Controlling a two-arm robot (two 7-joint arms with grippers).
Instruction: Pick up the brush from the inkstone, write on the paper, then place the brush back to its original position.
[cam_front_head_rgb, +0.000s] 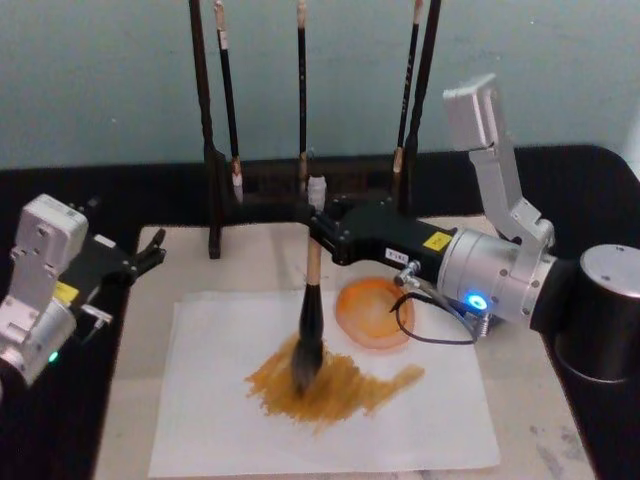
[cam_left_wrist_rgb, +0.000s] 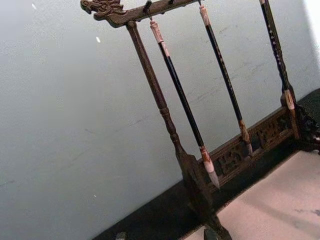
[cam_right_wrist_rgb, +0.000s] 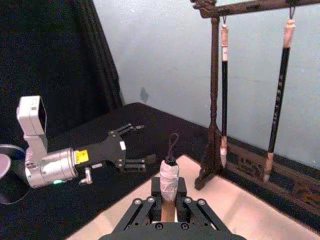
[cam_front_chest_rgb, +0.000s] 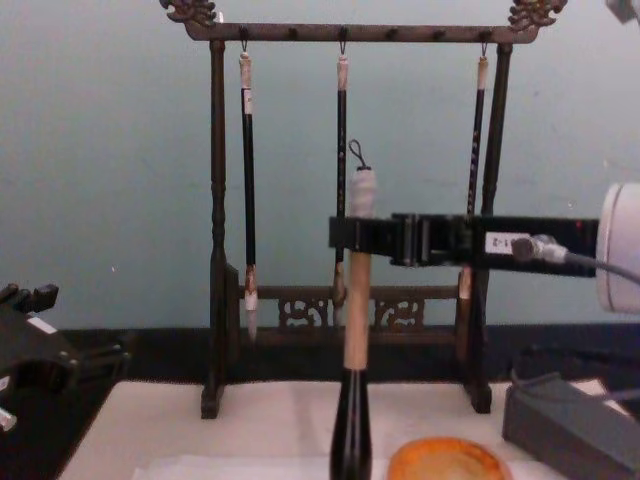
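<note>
The brush (cam_front_head_rgb: 311, 300) stands upright with its tan handle up and its dark bristle head pressed onto the paper (cam_front_head_rgb: 400, 420), in the middle of a brown-ochre smear. My right gripper (cam_front_head_rgb: 313, 222) is shut on the upper handle, just under the white end cap (cam_right_wrist_rgb: 169, 179). From the chest view the brush (cam_front_chest_rgb: 355, 310) hangs straight down from the right gripper (cam_front_chest_rgb: 355, 235). The round orange inkstone (cam_front_head_rgb: 372, 313) lies on the paper just right of the brush. My left gripper (cam_front_head_rgb: 150, 255) rests open at the table's left edge, apart from everything.
A dark wooden rack (cam_front_head_rgb: 260, 185) with thin black hanging brushes (cam_front_chest_rgb: 246, 180) stands behind the paper. A pinkish-cream mat (cam_front_head_rgb: 190, 265) lies under the paper. A grey box (cam_front_chest_rgb: 575, 425) sits at the right. A black cable (cam_front_head_rgb: 430, 335) loops from the right wrist beside the inkstone.
</note>
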